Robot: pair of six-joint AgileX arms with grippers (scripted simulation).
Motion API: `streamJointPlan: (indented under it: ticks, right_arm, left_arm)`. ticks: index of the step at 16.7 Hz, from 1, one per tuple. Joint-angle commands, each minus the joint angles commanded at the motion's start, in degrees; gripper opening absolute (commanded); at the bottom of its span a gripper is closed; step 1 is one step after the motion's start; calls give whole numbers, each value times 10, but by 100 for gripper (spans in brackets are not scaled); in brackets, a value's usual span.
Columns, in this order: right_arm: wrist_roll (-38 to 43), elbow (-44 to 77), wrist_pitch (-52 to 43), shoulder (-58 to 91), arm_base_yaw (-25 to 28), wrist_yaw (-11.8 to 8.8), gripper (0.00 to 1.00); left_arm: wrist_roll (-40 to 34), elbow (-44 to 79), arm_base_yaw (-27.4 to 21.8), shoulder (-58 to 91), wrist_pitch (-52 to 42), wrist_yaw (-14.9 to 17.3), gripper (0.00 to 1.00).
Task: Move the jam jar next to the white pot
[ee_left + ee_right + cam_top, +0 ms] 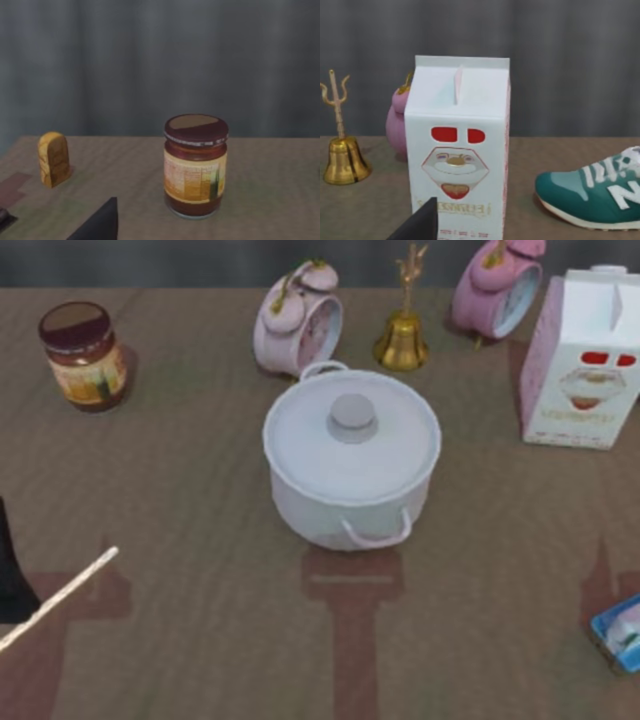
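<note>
The jam jar [85, 355] stands upright at the table's back left, with a dark lid and a yellow-orange label. In the left wrist view the jam jar [195, 165] is straight ahead, a short way beyond one dark fingertip [102, 225]; nothing is between the fingers. The white pot [352, 455], lidded with a grey knob, sits mid-table, far to the right of the jar. My left arm [8, 575] shows at the left edge, nearer the front than the jar, gripper open. My right gripper is out of the top view; its fingertip [422, 225] faces a carton, open and empty.
Behind the pot stand a pink alarm clock [298, 322], a gold bell [402, 338] and a second pink clock [497, 285]. A white-pink carton [580, 360] is at the back right, with a teal shoe [592, 192] beside it. A small bread loaf [53, 159] lies left of the jar.
</note>
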Motion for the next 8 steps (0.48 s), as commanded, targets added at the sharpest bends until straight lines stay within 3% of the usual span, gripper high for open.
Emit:
streamJointPlan:
  ticks: [8]
  right_arm:
    - [0, 0, 0, 0, 0, 0, 100]
  left_arm:
    - [14, 73, -6, 104, -68, 19, 100]
